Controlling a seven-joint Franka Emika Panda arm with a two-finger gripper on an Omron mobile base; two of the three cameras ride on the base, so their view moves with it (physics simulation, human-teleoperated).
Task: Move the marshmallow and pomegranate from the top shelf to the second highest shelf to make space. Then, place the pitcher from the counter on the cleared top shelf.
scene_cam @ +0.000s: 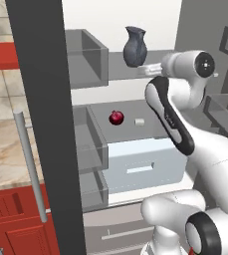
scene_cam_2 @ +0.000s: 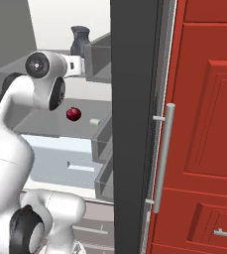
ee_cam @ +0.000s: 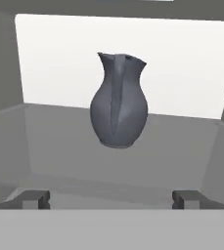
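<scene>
One pitcher (scene_cam: 135, 47) stands upright on the top shelf (scene_cam: 155, 69) of the open fridge, near the middle and back toward the white rear wall. Hand view has it dead centre, handle edge facing the camera, nothing touching it.

Gripper (ee_cam: 111, 199): jaws spread wide, both fingertips (ee_cam: 35, 198) low in the hand view with the pitcher well beyond them. Nothing between them, not holding anything. From the left base view the gripper (scene_cam: 148, 68) sits at top shelf level just in front of the pitcher, apart from it.

One pomegranate (scene_cam: 116, 118) and one marshmallow (scene_cam: 139, 122) are on the second highest shelf (scene_cam: 150, 124), side by side but not touching. Pomegranate is to the left, marshmallow to the right in both base views. Both lie toward the front half of that shelf.

Below that shelf is one white drawer (scene_cam: 145, 167) with a handle slot, closed.

Grey door bins (scene_cam: 88, 57) are stacked along the left of the fridge opening. I count three levels in the left base view.

Counter (scene_cam: 3, 154) shows at the far left of the left base view, with red cabinet fronts (scene_cam: 16, 224) under it. The right base view has a tall red cabinet door (scene_cam_2: 209, 124), and one long metal handle (scene_cam_2: 163, 156) on the dark grey fridge door in front of it.
</scene>
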